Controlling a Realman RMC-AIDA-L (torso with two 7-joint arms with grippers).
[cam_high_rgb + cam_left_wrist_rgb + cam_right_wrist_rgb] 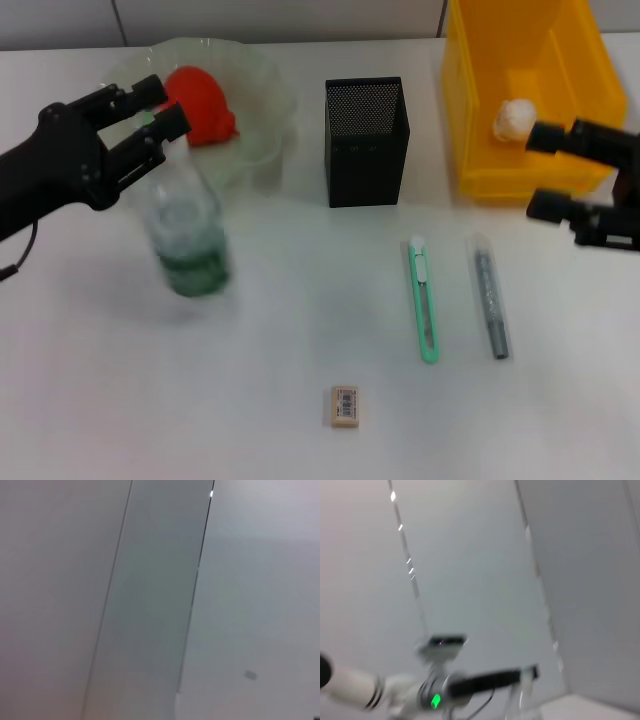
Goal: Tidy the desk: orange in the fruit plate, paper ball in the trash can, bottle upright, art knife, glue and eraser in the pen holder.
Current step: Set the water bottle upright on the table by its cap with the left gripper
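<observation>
While the bottle (187, 235) is standing upright on the white worktop (200, 400) in front of the fruit plate (262, 110), the left end effector (155, 107) is hovering just above its cap with fingers partly open and gripping nothing. The orange (203, 104) is sitting in the fruit plate and the paper ball (513, 118) is lying in the trash can (480, 160), with the right end effector (550, 170) hanging wide apart and empty at the can's front corner. The art knife (424, 300) and glue (490, 297) are lying side by side in front of the pen holder (365, 142), and the eraser (345, 406) is resting nearer the front edge.
</observation>
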